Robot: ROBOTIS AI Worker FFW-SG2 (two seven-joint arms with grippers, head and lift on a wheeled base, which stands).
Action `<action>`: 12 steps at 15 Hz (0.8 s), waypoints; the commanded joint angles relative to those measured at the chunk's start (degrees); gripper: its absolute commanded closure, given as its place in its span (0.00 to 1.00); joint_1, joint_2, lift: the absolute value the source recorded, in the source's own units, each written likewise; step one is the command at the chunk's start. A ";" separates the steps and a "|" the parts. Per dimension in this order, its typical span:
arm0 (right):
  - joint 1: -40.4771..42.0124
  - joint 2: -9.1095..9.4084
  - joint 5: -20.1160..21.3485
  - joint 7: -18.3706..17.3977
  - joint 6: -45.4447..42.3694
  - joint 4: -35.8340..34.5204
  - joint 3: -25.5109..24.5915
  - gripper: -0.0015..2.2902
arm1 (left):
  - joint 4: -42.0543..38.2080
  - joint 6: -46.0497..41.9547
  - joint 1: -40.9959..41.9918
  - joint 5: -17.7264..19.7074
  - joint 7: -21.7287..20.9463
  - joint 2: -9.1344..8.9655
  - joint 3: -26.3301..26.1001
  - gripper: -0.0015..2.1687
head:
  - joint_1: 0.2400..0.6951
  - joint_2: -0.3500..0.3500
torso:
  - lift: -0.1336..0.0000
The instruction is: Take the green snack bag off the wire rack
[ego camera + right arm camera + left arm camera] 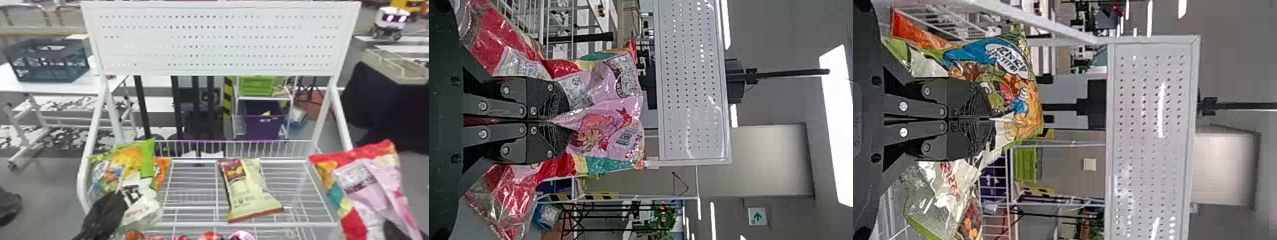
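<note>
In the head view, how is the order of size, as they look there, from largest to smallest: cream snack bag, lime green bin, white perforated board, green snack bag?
1. White perforated board
2. Green snack bag, partly covered
3. Cream snack bag
4. Lime green bin

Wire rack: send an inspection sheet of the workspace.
Surface: white wire rack, standing.
Job's things: green snack bag at the rack's left side; full clearance from wires can't be told.
Clutter: cream bag lying on the rack; orange packet partly behind the green bag.
Claws: left claw shut on the green bag, right claw on a red-and-pink bag.
Cables: nothing seen.
Surroundings: perforated panel above; dark crate on a table.
</note>
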 commanded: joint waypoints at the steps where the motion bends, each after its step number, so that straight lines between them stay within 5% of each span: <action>1: 0.00 -0.04 0.00 0.00 0.00 -0.08 0.09 0.98 | -1.39 -5.29 5.55 -0.35 -1.06 -1.51 3.68 0.99 | 0.57 0.50 | 1.00; 7: 0.97 -0.04 0.09 0.00 0.00 -0.79 0.01 0.98 | -1.39 -9.33 10.65 2.81 -4.66 -6.17 13.79 0.99 | 0.57 0.50 | 1.00; 12: 1.06 -0.04 0.26 0.00 0.00 -1.14 0.09 0.98 | -1.48 -10.56 11.71 3.16 -5.63 -6.96 14.76 0.99 | 0.57 0.50 | 1.00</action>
